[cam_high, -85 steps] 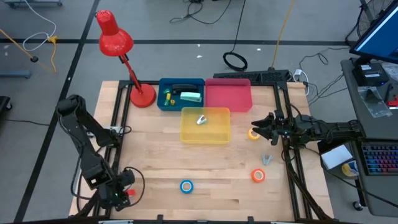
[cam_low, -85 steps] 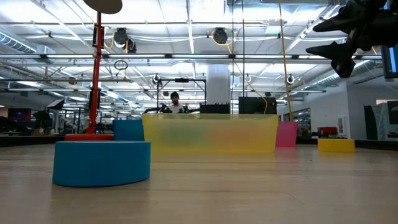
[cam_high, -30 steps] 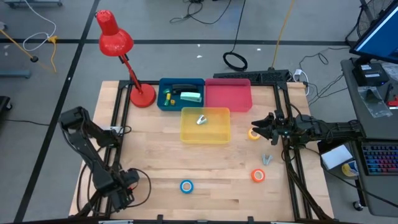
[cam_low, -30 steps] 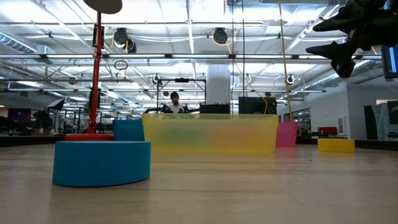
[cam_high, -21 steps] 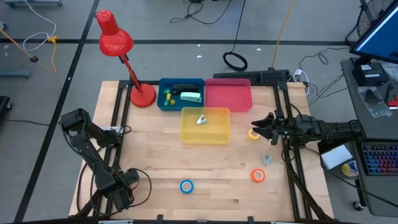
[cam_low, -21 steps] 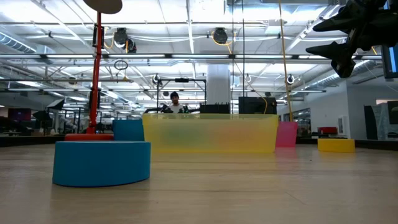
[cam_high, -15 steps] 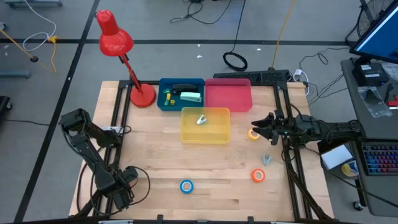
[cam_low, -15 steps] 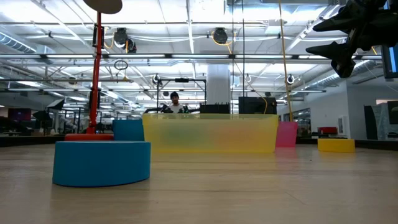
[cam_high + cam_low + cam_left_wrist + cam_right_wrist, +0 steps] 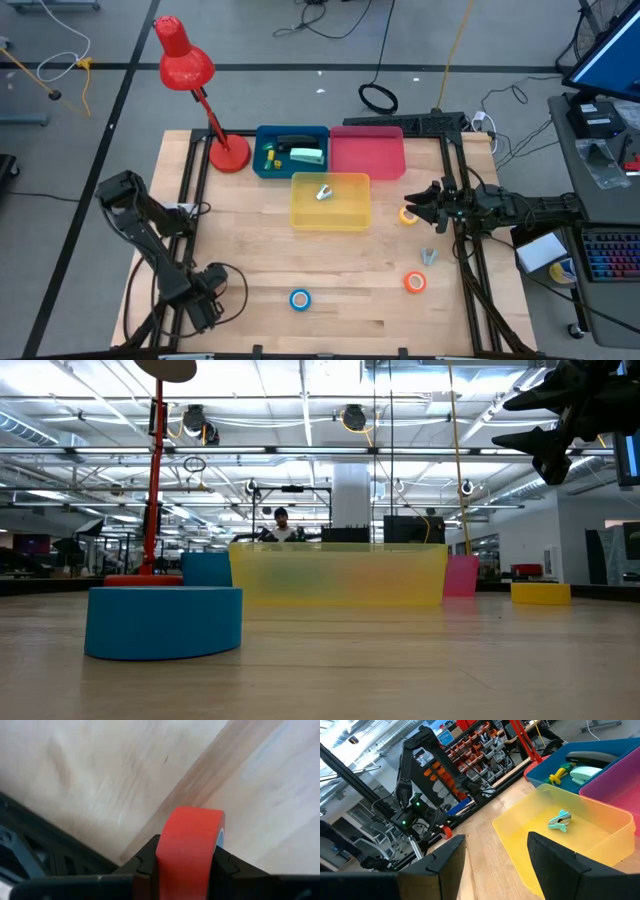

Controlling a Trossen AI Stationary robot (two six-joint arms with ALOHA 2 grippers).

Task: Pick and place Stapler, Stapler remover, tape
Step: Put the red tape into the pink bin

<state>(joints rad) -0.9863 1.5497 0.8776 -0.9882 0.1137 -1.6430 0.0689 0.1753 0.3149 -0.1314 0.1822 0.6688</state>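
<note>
My left gripper [image 9: 207,297] stands near the table's near left corner, pointing down and shut on a red tape roll [image 9: 190,832]. A blue tape roll [image 9: 300,299] and an orange one [image 9: 415,282] lie flat near the front edge. A yellow roll [image 9: 407,214] lies at the right, just below my open right gripper [image 9: 418,205], which hovers level with nothing between its fingers [image 9: 445,865]. A small grey stapler remover [image 9: 428,256] lies on the wood at the right. Another remover [image 9: 324,192] lies in the yellow bin [image 9: 330,215]. Staplers [image 9: 300,150] lie in the blue bin [image 9: 262,140]. My left gripper pinches the red roll between its two fingers, one finger [image 9: 142,865] on each flat side. The roll stands on edge with its outer band [image 9: 192,820] facing the wrist camera. The fingers come from above, pointing down. Whether the roll's lower edge rests on the table I cannot tell.
A pink bin [image 9: 367,152] stands at the back beside the blue one. A red desk lamp [image 9: 190,75] has its base [image 9: 229,155] at the back left corner. Black frame rails [image 9: 470,290] run along both sides of the table. Bare wood lies between the bins and the front edge.
</note>
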